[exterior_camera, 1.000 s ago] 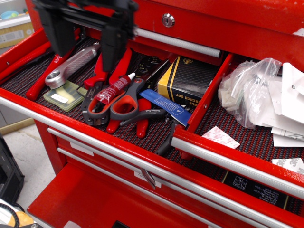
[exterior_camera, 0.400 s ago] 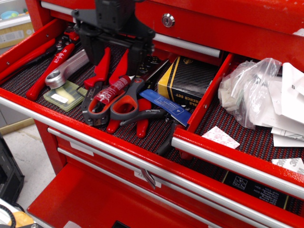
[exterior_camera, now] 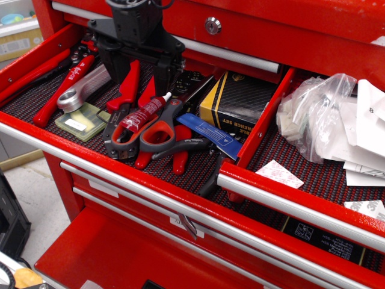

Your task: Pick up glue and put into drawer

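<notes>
The glue [exterior_camera: 143, 112] is a slim red bottle with a white nozzle pointing up-right. It lies tilted on top of the red-and-grey scissors [exterior_camera: 157, 133] in the open left drawer [exterior_camera: 29, 100]. My black gripper [exterior_camera: 140, 83] hangs just behind and above the glue's nozzle end. Its jaws are open and empty. One finger [exterior_camera: 112, 67] stands to the left and the other to the right of the red pliers handles [exterior_camera: 130, 84]. The gripper does not touch the glue.
A silver wrench [exterior_camera: 87, 86] and a green pad [exterior_camera: 80, 121] lie left of the glue. A black-and-yellow box [exterior_camera: 237, 99] and a blue card [exterior_camera: 210, 136] lie to its right. The right drawer holds plastic bags [exterior_camera: 319, 114]. A lower drawer [exterior_camera: 108, 253] stands open below.
The gripper came from the upper left, moving right and down over the tools to the glue. In the last moment it eased back a little, uncovering the white nozzle.
</notes>
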Action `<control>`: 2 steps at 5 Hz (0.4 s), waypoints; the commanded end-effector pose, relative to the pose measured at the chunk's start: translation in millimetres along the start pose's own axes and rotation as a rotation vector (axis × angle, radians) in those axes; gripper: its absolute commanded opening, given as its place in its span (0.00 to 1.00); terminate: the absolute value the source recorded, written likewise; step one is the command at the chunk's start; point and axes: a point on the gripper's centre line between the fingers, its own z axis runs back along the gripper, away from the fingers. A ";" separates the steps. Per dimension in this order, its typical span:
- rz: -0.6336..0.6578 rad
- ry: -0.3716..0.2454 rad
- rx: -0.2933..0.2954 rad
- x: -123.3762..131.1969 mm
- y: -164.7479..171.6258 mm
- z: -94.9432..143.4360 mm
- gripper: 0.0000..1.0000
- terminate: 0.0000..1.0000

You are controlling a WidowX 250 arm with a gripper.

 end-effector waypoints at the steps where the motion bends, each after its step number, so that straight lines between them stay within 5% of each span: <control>1: -0.063 -0.039 -0.051 10.7 9.2 -14.0 1.00 0.00; 2: -0.066 -0.056 -0.060 11.5 9.2 -23.5 1.00 0.00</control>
